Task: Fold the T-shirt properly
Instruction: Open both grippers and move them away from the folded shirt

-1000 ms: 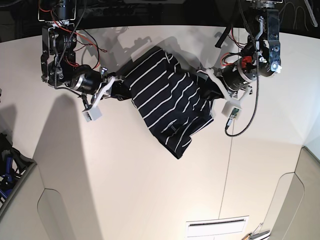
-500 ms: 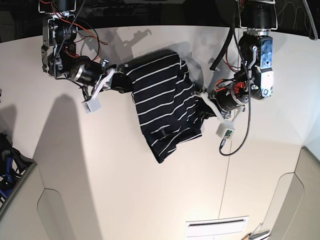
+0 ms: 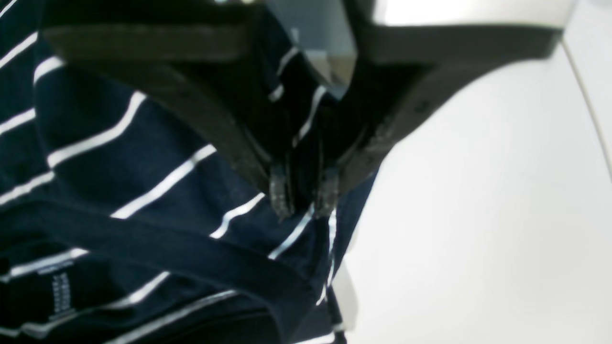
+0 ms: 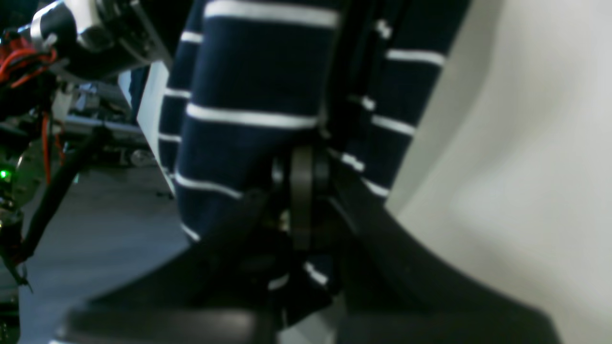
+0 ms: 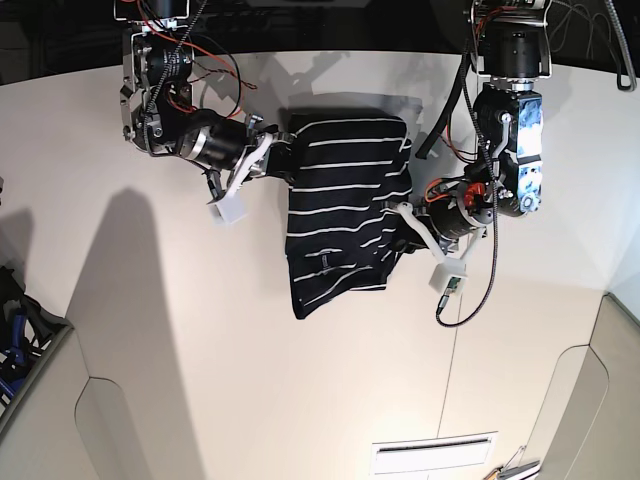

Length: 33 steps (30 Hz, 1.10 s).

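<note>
From the base view the striped T-shirt hung stretched between the two arms above the pale table, the right gripper at its upper corner and the left gripper at its opposite edge. The left wrist view alone showed that gripper's ribbed fingertips pinching a fold of fabric, with a label lower down. The right wrist view showed its jaws clamped on a bunched hem.

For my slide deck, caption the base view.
Both grippers, left gripper and right gripper, pinch the striped T-shirt above the table.
</note>
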### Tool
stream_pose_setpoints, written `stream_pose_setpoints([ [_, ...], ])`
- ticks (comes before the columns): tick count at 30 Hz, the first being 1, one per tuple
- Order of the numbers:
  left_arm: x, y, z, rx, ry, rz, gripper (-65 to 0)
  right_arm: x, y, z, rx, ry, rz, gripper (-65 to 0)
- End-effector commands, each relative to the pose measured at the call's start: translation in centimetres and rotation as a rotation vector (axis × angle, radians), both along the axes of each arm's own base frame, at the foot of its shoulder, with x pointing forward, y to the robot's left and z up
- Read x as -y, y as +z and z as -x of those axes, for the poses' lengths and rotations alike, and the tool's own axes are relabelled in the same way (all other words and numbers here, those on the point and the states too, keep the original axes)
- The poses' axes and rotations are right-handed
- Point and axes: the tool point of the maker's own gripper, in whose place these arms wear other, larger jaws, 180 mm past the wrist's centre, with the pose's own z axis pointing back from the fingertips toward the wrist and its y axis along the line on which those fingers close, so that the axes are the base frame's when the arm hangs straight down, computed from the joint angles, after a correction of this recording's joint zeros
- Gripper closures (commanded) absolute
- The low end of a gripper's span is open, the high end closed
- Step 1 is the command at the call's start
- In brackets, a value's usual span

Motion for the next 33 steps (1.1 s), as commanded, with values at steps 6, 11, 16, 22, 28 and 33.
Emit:
stream_pose_setpoints([
  [6,-0.1,1.3,-0.7,0.036,-0.032,-0.001,-8.4,-0.3,-0.1,0.2,0.005,0.027,0.023,0.0],
  [11,-0.7,2.9,-1.0,0.075,-0.029,-0.013,-8.4,2.3,-0.9,0.0,0.004,0.012,0.080,0.0],
  [16,-1.6,4.6,-0.9,0.081,-0.022,-0.024,-8.4,5.9,-0.9,-0.8,0.010,-0.045,0.109,0.0],
  [22,-3.2,4.6,-0.5,0.075,0.022,-0.013,-8.4,8.9,1.9,-2.7,0.090,-0.123,0.097,0.0],
  [28,-5.0,6.4,1.7,0.133,0.067,0.010,-8.4,8.6,6.9,-4.5,0.245,-0.127,0.061,0.0],
  [33,-6.6,8.0,4.2,0.176,0.101,-0.043,-8.4,8.0,10.2,-6.8,0.352,-0.128,0.041,0.0],
])
